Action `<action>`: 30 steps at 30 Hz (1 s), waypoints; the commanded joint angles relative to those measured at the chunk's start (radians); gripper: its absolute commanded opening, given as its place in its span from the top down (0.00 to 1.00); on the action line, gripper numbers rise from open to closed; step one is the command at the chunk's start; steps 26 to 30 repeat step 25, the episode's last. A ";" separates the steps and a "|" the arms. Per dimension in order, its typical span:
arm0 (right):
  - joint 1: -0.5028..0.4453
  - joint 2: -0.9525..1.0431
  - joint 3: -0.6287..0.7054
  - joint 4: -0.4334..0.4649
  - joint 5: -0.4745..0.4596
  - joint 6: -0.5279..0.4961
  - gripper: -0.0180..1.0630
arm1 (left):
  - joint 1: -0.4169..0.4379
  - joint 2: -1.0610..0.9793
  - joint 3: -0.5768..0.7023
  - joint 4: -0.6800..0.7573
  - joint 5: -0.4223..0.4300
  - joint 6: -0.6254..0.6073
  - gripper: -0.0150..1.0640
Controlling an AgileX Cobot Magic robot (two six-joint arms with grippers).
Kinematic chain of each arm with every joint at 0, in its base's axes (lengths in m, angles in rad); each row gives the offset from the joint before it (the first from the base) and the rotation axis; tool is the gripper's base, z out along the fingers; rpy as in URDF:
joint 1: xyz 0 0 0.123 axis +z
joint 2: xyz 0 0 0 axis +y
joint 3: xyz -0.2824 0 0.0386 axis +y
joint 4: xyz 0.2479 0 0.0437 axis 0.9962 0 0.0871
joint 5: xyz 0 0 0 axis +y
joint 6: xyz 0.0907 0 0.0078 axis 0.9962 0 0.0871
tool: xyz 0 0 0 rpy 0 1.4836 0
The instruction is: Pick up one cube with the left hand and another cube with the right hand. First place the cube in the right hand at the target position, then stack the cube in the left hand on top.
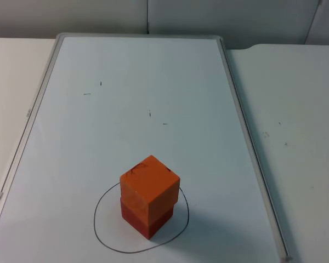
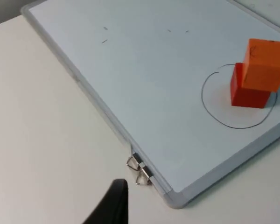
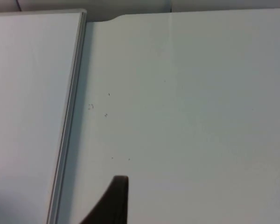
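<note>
Left gripper (image 2: 113, 205): one black fingertip seen in the left wrist view, over bare counter (image 2: 42, 140) just off the corner of a whiteboard; can't tell if it is open or shut, and nothing is seen in its hold. Right gripper (image 3: 113, 201): one black fingertip seen in the right wrist view, over bare white counter just beside the whiteboard's right edge; open/shut can't be told here either, nothing seen in its hold. Both are well apart from the cubes.

Next out: a flat white whiteboard w/ a pale grey frame (image 1: 247, 131) lies on the white counter, its far edge near the grey partition wall (image 1: 153, 16). Two small metal hanging clips (image 2: 140, 169) stick out from the frame near the corner by the left gripper. A few tiny dark marks dot the board's far half.

On the board's near half a thin black hand-drawn circle (image 1: 101, 233) marks the target. Inside it sits a red cube (image 1: 145, 218), flat on the board. An orange cube (image 1: 149, 187) rests on top of it, upright, touching, shifted slightly so its edges overhang a little. Dark scribbles show on the orange cube's top face. The stack stands free, w/ no gripper touching it.
</note>
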 commanded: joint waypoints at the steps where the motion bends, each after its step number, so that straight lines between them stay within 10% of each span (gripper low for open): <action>1: -0.009 -0.004 0.008 0.006 -0.006 -0.004 0.01 | 0.057 -0.003 0.005 -0.001 -0.006 -0.006 0.01; 20: -0.009 -0.004 0.008 0.006 -0.006 -0.004 0.01 | 0.485 -0.003 0.005 -0.001 -0.006 -0.006 0.01; 30: -0.009 -0.004 0.008 0.006 -0.006 -0.004 0.01 | 0.531 -0.003 0.005 -0.001 -0.006 -0.006 0.01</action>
